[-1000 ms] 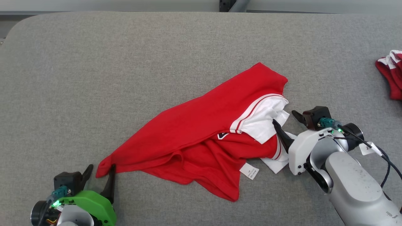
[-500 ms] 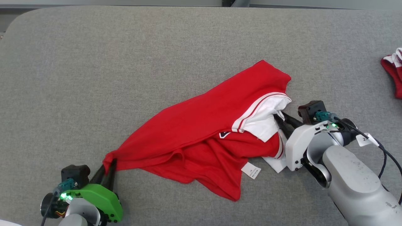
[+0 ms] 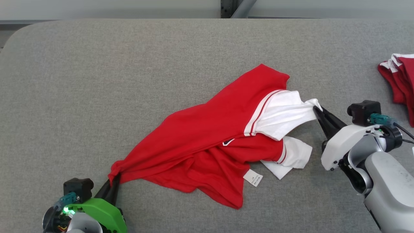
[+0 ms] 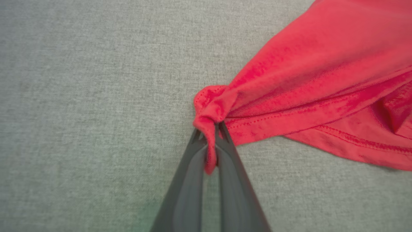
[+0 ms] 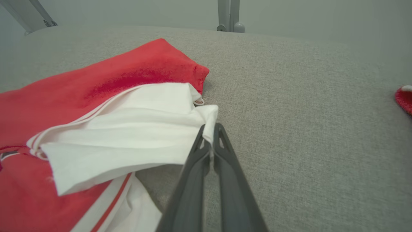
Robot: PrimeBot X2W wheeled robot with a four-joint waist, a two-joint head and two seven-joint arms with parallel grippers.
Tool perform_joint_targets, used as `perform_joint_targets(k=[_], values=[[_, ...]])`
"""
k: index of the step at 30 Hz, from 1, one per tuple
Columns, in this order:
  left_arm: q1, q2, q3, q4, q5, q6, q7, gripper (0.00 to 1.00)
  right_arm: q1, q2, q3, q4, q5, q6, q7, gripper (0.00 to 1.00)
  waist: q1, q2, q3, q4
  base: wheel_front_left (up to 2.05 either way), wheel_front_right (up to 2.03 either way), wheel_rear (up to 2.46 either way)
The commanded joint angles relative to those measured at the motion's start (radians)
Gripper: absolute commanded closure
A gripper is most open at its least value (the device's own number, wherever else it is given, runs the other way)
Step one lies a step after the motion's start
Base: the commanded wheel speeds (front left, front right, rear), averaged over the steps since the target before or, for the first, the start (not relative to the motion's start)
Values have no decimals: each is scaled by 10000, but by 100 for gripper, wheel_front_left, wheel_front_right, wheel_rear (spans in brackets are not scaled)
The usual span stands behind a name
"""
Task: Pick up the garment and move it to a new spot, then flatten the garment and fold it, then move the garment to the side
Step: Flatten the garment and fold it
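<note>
Garment: red knit shirt with white sleeves [image 3: 207,129] (red-striped cuffs)
Pose: rumpled — stretched diagonally, ends bunched
Place: centre of grey fabric tabletop [image 3: 97,81]

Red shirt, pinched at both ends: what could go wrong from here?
1. The right gripper pinches only the very tip of the white sleeve, so the cloth may slip out under pull.
2. The left gripper holds a bunched corner, so the red shirt could lift twisted and resist flattening.
</note>
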Motion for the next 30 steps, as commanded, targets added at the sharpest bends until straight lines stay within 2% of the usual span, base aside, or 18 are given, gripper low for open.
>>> perform_joint_targets(k=[1,8,14,17,21,23,26,30], values=[[162,93,3,-58,-17,-22,25,100,134,-60,-89,-122,53,-18,-60,100,0,53,-74,-56,0,0,0],[523,384,34,-1901,-361,-23,461,100,740,-103,-1496,-2461,946,-17,596,100,0,53,-432,-174,0,0,0],[899,929,317,-4776,-576,252,1259,100,1192,19,-2939,-4788,1347,-17,1619,100,0,53,-625,-292,0,0,0],[1049,1241,494,-6284,-747,419,1758,100,1235,256,-3672,-5874,1517,-15,2078,100,0,53,-619,-369,0,0,0],[794,1785,757,-8068,-1024,429,2584,100,733,693,-4667,-7253,1646,-14,2825,100,0,53,-336,-488,0,0,0],[383,2193,971,-8608,-1073,402,2985,100,146,851,-5200,-7577,1622,-12,3251,100,0,53,-25,-538,0,0,0],[-701,2616,1046,-8891,-1326,244,3567,100,-1080,969,-5641,-7408,1100,-12,3999,100,0,53,668,-518,0,0,0],[-3126,3098,656,-8155,-1791,66,4420,100,-3393,1112,-5621,-6421,-40,-12,4788,100,0,53,1777,-389,0,0,0]])
